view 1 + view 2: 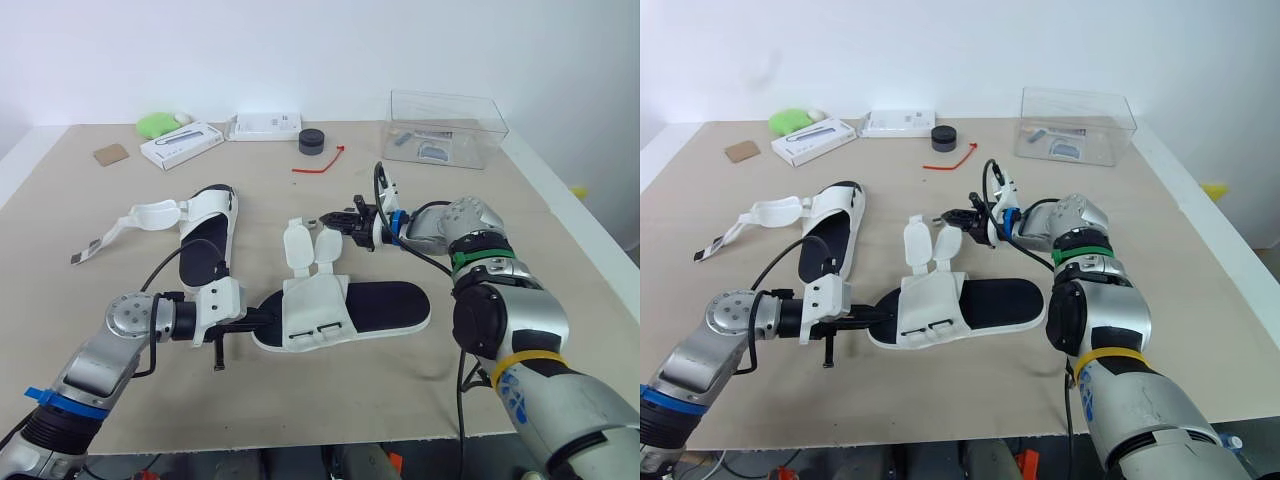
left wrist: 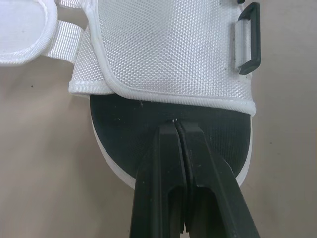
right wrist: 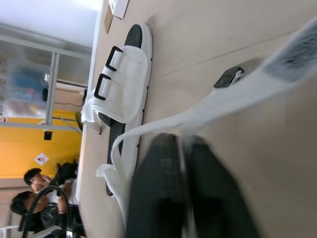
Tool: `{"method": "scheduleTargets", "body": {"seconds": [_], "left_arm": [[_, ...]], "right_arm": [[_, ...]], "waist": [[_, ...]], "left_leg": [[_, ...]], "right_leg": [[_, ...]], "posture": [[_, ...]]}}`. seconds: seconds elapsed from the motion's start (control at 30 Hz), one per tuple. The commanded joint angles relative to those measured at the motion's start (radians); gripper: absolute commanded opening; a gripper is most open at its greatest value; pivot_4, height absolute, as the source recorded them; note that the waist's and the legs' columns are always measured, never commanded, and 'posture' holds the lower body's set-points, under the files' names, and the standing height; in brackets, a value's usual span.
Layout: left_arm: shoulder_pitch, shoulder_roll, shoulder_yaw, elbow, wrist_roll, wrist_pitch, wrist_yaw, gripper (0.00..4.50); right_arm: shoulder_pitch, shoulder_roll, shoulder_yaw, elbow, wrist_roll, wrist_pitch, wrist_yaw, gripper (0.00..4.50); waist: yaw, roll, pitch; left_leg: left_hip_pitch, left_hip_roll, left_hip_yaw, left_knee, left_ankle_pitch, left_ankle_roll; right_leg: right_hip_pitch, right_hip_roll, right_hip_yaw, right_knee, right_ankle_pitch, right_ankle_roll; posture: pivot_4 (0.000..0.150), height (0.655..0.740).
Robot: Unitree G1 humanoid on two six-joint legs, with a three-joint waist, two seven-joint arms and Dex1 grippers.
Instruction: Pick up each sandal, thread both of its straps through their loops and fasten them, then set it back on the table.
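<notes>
A white sandal with a black insole (image 1: pixel 345 308) lies flat mid-table, its two straps (image 1: pixel 310 246) open and standing up. My left gripper (image 1: pixel 256 322) is shut, its fingertips (image 2: pixel 176 126) resting on the insole at the sandal's left end, just short of the upper and one black loop (image 2: pixel 247 39). My right gripper (image 1: pixel 330 219) reaches in from the right and is closing on the tip of the right-hand strap (image 3: pixel 233 96). A second sandal (image 1: pixel 208 238) lies further left, its straps (image 1: pixel 140 215) spread out on the table.
A clear plastic box (image 1: pixel 445 130) stands at the back right. Along the back lie a black round puck (image 1: pixel 312 141), a red tie (image 1: pixel 322 162), two white boxes (image 1: pixel 182 143), a green object (image 1: pixel 158 124) and a brown card (image 1: pixel 111 154).
</notes>
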Motion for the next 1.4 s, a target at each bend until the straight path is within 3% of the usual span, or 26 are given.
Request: {"method": "scheduleTargets", "body": {"seconds": [0.03,0.2,0.37,0.47,0.57,0.6,0.7,1.0,1.1,1.4], "left_arm": [[0.003,0.002,0.006,-0.017,0.004,-0.007,0.000,0.00],[0.011,0.002,0.005,-0.023,0.002,-0.005,0.001,0.00],[0.020,0.005,0.006,-0.028,0.003,-0.003,0.002,0.00],[0.020,0.005,0.007,-0.026,0.002,-0.002,0.000,0.00],[0.014,0.002,0.003,-0.023,0.001,0.001,-0.001,0.00],[0.012,0.001,0.002,-0.024,0.001,0.003,-0.002,0.00],[0.010,-0.001,0.000,-0.025,-0.002,0.006,-0.003,0.00],[0.014,-0.005,-0.006,-0.029,-0.003,0.009,-0.006,0.00],[0.011,-0.007,-0.007,-0.026,-0.003,0.010,-0.007,0.00],[0.014,-0.005,-0.004,-0.018,0.000,0.008,-0.010,0.00]], "right_arm": [[0.005,0.005,0.086,-0.086,-0.049,-0.084,0.134,0.04],[0.134,-0.019,0.315,-0.365,-0.162,-0.364,0.410,0.04],[0.358,-0.068,0.443,-0.697,-0.265,-0.881,0.583,0.04],[0.450,-0.121,0.523,-0.697,-0.423,-1.556,0.632,0.04],[0.434,-0.166,0.582,-0.581,-0.544,-2.079,0.612,0.04],[0.412,-0.187,0.592,-0.531,-0.648,-2.272,0.573,0.04],[0.369,-0.197,0.544,-0.442,-0.888,-2.631,0.490,0.04],[0.334,-0.220,0.406,-0.598,-1.594,-2.669,-0.048,0.04],[0.319,-0.275,0.489,-0.631,-1.777,-2.560,-0.336,0.04],[0.225,-0.452,0.768,-0.737,-2.080,-2.166,-1.156,0.04]], "waist": [[0.000,0.000,0.000],[0.000,0.000,0.000],[0.001,0.000,0.000],[0.001,0.000,0.000],[0.000,0.000,0.000],[0.000,0.000,0.000],[0.000,0.000,0.000],[0.000,0.000,0.000],[0.000,0.000,0.000],[-0.001,0.000,0.000]], "left_leg": [[0.000,0.000,0.000,0.000,0.000,0.000],[0.000,0.000,-0.001,0.000,0.000,0.000],[0.000,0.000,-0.001,0.000,-0.001,-0.001],[0.000,0.000,-0.001,0.000,-0.002,-0.002],[0.002,0.000,0.001,0.000,-0.002,-0.003],[0.003,0.000,0.002,0.000,-0.002,-0.003],[0.006,0.000,0.004,0.000,-0.002,-0.003],[0.008,0.001,0.009,0.000,0.000,-0.006],[0.009,0.000,0.010,0.001,0.001,-0.008],[0.008,-0.001,0.014,0.000,0.001,-0.008]], "right_leg": [[0.000,0.001,0.000,0.000,0.000,0.000],[0.000,0.001,-0.001,0.000,0.000,0.001],[0.000,-0.001,-0.002,0.000,-0.001,0.001],[0.000,-0.001,-0.002,0.000,-0.001,0.001],[0.000,-0.001,-0.001,0.000,-0.001,0.001],[0.001,-0.001,0.000,0.000,-0.001,0.001],[0.002,-0.001,0.002,0.001,-0.001,0.001],[0.002,0.000,0.008,0.004,-0.001,0.000],[0.002,0.000,0.009,0.004,0.000,0.000],[-0.002,0.001,0.015,0.005,-0.003,-0.005]], "posture": [[0.150,0.7400],[0.150,0.7400],[0.150,0.7400],[0.150,0.7400],[0.150,0.7400],[0.150,0.7400],[0.150,0.7400],[0.150,0.7400],[0.150,0.7400],[0.150,0.7400]]}}
